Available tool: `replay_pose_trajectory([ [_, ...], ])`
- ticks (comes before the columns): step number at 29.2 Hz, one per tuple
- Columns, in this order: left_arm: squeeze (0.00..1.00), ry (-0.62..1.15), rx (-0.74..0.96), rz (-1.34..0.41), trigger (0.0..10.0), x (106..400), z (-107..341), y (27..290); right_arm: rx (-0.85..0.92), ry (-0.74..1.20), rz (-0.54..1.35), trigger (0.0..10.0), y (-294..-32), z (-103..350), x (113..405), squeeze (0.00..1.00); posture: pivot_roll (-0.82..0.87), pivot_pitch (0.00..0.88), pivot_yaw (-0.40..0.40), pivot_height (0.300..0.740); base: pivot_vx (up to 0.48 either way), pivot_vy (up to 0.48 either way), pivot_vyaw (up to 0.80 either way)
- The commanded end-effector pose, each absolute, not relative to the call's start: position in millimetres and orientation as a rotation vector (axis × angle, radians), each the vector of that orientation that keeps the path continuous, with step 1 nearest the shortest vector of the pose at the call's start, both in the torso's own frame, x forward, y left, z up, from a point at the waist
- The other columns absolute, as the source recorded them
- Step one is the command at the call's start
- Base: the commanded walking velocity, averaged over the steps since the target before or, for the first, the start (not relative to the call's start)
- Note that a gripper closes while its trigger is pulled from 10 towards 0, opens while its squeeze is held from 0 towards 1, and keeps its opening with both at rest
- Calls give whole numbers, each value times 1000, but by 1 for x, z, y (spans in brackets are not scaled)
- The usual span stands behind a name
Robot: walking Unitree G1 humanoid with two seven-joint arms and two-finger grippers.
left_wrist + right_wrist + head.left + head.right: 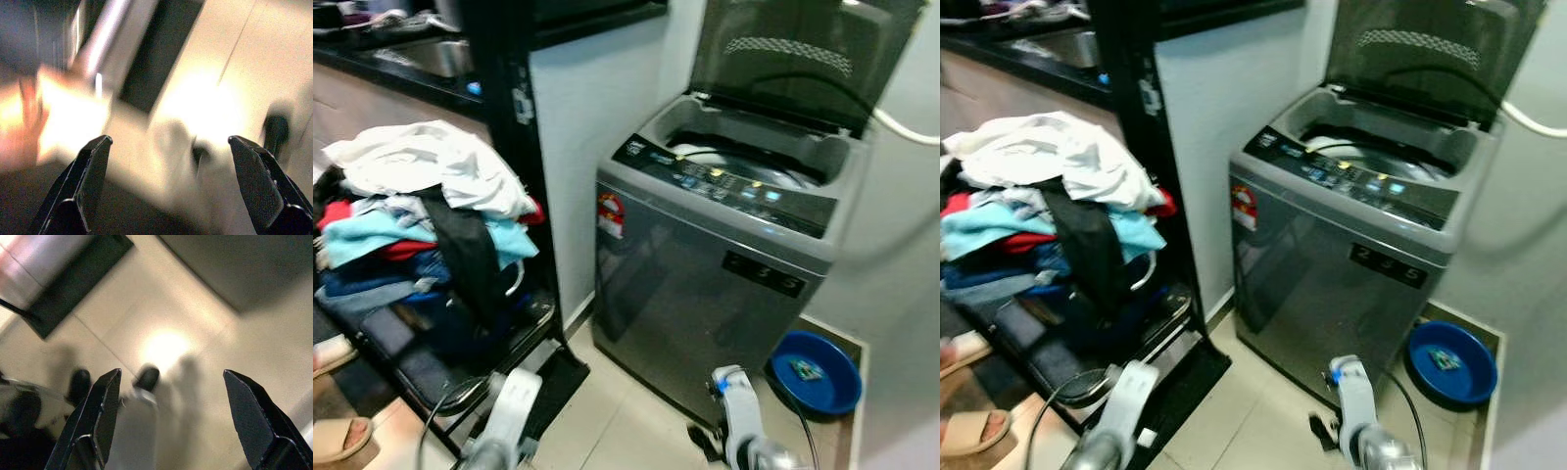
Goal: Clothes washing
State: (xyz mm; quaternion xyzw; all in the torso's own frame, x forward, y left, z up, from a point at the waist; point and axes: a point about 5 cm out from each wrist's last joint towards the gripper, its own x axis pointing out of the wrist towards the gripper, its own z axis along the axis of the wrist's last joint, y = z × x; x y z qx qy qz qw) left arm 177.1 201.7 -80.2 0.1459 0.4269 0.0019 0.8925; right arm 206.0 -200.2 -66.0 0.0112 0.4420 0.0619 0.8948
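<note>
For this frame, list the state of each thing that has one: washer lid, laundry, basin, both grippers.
Washing machine lid: raised, tub open.
Washing machine: panel lights on; something pale shows inside the tub.
Clothes pile: heaped on the black rack, not yet loaded.
Blue basin: on the floor to the right of the machine, a small item inside.
Left gripper: open, holding nothing, above the floor.
Right gripper: open, holding nothing, above the floor.

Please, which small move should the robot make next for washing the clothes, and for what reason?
Probably raise the left pincer toward the white garment topping the heap of mixed coloured clothes. The grey top-loading washing machine already has its dark lid up, and both the left and the right pincer hang open and empty over the pale tiled floor.
</note>
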Motion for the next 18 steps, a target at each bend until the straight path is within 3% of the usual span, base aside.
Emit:
replay_pose_trajectory([
  [1, 0, 946, 279, 44, 10000, 169, -85, 207, 15, 945, 94, 10000, -202, -70, 200, 0, 79, 42, -56, 740, 0, 0, 794],
  [6, 0, 988, 247, 63, 10000, 158, -90, 208, -32, 991, 97, 10000, -203, -78, 186, 0, 85, 44, -57, 740, 0, 0, 794],
  [8, 0, 975, 264, -30, 10000, 160, -91, 196, -52, 1018, 94, 10000, -203, -84, 176, 0, 87, 40, -56, 740, 0, 0, 794],
  [13, 0, 972, 269, -75, 10000, 161, -92, 188, -31, 1001, 68, 10000, -204, -84, 174, 0, 77, 30, -50, 740, 0, 0, 794],
  [15, 0, 965, 267, -87, 10000, 164, -92, 184, 9, 946, 59, 10000, -203, -79, 184, 0, 72, 25, -49, 740, 0, 0, 0],
  [18, 0, 948, 271, -117, 10000, 171, -89, 179, 94, 765, 90, 10000, -195, -57, 223, 0, 60, 16, -42, 740, 0, 0, 0],
])
